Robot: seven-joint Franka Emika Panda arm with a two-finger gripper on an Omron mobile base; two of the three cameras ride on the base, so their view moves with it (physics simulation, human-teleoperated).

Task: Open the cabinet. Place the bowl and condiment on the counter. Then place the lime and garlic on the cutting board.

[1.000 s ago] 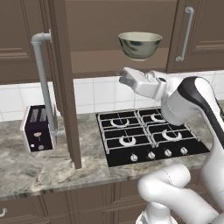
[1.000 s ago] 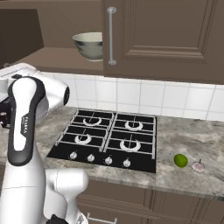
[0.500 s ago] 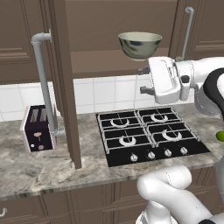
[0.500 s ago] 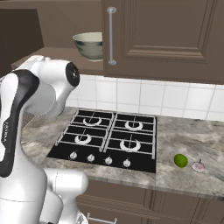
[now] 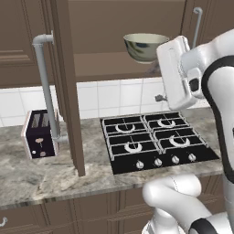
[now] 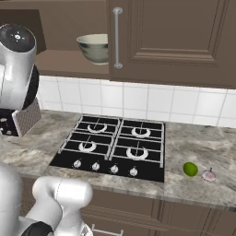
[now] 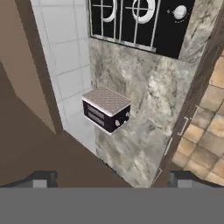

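The cabinet's left door (image 5: 68, 91) stands swung open, edge-on, with its grey bar handle (image 5: 45, 87) towards me. On the bare shelf sits the grey-green bowl (image 5: 145, 45) (image 6: 94, 47). My white hand (image 5: 176, 73) hovers just right of the bowl and slightly below it, apart from it. The gripper (image 7: 112, 180) is open wide and holds nothing; it looks down at the counter (image 7: 144, 100). The lime (image 6: 190, 169) and the garlic (image 6: 209, 175) lie side by side on the counter, right of the stove. The condiment and the cutting board are out of view.
A black four-burner stove (image 5: 151, 141) is set into the counter under the shelf. A dark toaster (image 5: 39, 135) (image 7: 106, 109) stands at the left, behind the open door. The cabinet's right door (image 6: 175, 41) is shut, its handle (image 6: 117, 37) beside the bowl.
The hand has swung right and slightly up, turning to stand beside the bowl. The jaws have stayed open. Bowl, lime and garlic have not moved.
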